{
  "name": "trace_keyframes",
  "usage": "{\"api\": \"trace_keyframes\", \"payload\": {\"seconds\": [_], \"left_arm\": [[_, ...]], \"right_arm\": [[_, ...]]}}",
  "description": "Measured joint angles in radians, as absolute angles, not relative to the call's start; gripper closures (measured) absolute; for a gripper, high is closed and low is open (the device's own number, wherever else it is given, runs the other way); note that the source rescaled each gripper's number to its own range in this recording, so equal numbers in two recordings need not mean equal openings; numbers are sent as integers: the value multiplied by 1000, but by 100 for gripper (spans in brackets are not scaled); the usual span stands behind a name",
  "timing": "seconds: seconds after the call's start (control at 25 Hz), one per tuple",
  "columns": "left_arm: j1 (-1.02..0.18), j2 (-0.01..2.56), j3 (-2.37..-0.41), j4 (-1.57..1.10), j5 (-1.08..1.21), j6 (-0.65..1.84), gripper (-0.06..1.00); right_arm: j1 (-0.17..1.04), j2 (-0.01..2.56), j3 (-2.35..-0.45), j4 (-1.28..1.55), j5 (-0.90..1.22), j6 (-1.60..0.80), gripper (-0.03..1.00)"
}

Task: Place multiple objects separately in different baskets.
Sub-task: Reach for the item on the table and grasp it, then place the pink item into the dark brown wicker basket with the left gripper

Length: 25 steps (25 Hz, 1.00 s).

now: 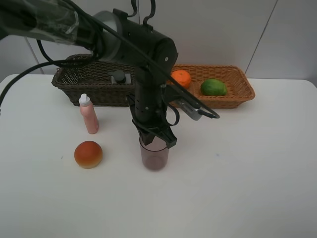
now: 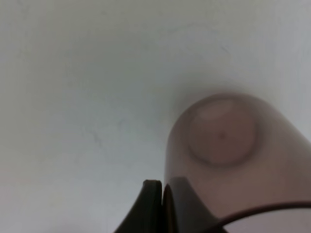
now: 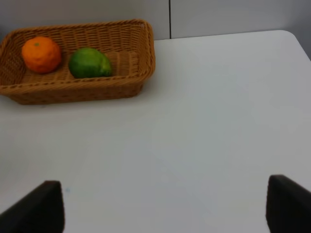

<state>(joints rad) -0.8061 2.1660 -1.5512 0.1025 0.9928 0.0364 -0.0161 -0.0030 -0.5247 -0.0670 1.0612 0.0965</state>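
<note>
A translucent purple cup [image 1: 154, 154] stands upright at the table's middle. My left gripper [image 1: 157, 140] comes down from above and is shut on the cup's rim. In the left wrist view its dark fingertips [image 2: 152, 204] pinch the wall of the cup [image 2: 228, 145]. A pink bottle [image 1: 89, 115] with a white cap and a red-orange bun [image 1: 88, 154] sit to the cup's left. The dark brown basket [image 1: 79, 82] holds a grey box [image 1: 119, 77]. In the tan basket [image 1: 240, 94] lie an orange [image 1: 181, 78] and a green lime [image 1: 213, 87]. My right gripper [image 3: 165, 208] is open over bare table.
The two baskets stand side by side along the back of the white table [image 1: 247, 163]. In the right wrist view the tan basket [image 3: 131, 85] with the orange [image 3: 41, 54] and lime [image 3: 90, 63] lies far ahead. The left arm's black body hides part of the dark basket.
</note>
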Motion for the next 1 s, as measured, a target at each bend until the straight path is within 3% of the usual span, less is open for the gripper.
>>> {"api": "trace_keyframes", "payload": {"seconds": [1.0], "left_arm": [[-806,2154,-1551,85,981,36,94]], "right_arm": [[-16,-3,-525,-67,1061,97,13]]}}
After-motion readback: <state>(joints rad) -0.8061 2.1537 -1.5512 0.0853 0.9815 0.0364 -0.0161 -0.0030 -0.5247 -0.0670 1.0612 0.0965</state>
